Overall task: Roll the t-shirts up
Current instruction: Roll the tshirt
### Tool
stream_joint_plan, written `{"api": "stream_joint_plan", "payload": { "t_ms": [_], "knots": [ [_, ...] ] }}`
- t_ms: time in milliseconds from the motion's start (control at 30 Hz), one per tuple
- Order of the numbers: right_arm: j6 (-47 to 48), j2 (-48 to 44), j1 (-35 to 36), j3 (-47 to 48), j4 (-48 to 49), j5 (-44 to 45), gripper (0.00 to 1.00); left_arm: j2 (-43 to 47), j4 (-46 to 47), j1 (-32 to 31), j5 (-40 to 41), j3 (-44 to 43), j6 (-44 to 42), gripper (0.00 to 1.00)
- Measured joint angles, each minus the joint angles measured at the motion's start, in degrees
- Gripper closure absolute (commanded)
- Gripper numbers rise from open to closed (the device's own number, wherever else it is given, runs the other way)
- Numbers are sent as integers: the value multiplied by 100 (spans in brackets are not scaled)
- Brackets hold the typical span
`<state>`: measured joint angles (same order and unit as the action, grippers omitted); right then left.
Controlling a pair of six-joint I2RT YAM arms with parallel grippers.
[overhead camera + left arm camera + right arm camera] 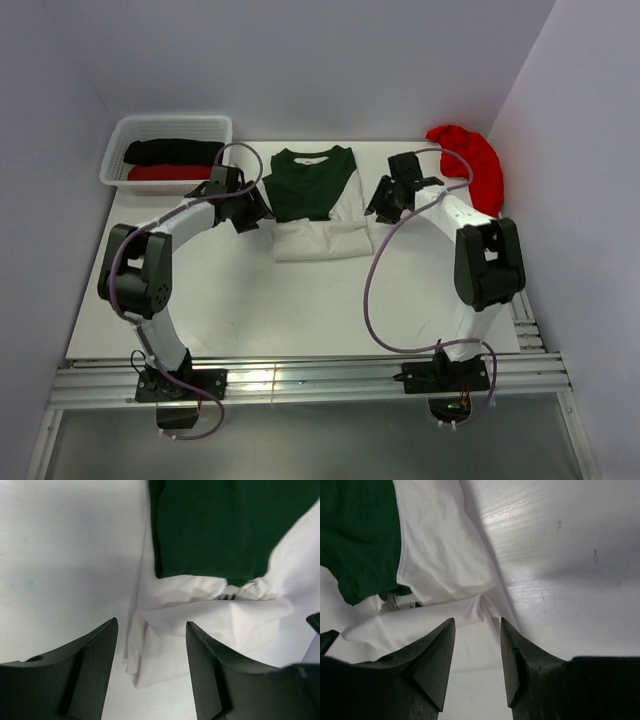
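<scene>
The left tool and right tool are hovering half open and empty beside the t-shirt near the desk's far edge, and its loose fold is likely risking springing undone.

Dark green and white tee; red tee; black tee; white basket.

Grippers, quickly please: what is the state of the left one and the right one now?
Left gripper: open, holding nothing, over the white fold of the t-shirt.
Right gripper: open, holding nothing, over the same t-shirt.
</scene>
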<state>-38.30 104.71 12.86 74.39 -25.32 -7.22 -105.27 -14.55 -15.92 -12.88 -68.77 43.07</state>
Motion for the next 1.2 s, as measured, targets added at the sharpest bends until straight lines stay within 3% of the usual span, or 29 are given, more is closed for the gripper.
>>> {"api": "stream_joint_plan", "payload": {
  "t_ms": [133,167,267,467,667,900,1200],
  "knots": [
    [79,-857,7,-470,234,-50,76,726,-107,-109,435,4,-28,42],
    [92,-1106,17,-625,363,-151,89,903,-94,-177,479,4,-20,43],
    [63,-1405,76,-896,793,-544,100,1360,186,-527,444,83,66,49],
    [-330,-979,369,-1445,2085,-1893,100,1104,957,-1051,-251,420,374,54],
    [-1005,-372,516,-1834,3519,-2865,100,437,1720,-1073,-745,903,643,54],
    [-1552,479,509,-1928,4837,-3200,100,-15,2544,-1034,-815,1215,787,55],
    [-1635,1145,-125,-1838,4876,-3106,100,-249,3158,-516,-820,1497,831,55]
  ]
}}
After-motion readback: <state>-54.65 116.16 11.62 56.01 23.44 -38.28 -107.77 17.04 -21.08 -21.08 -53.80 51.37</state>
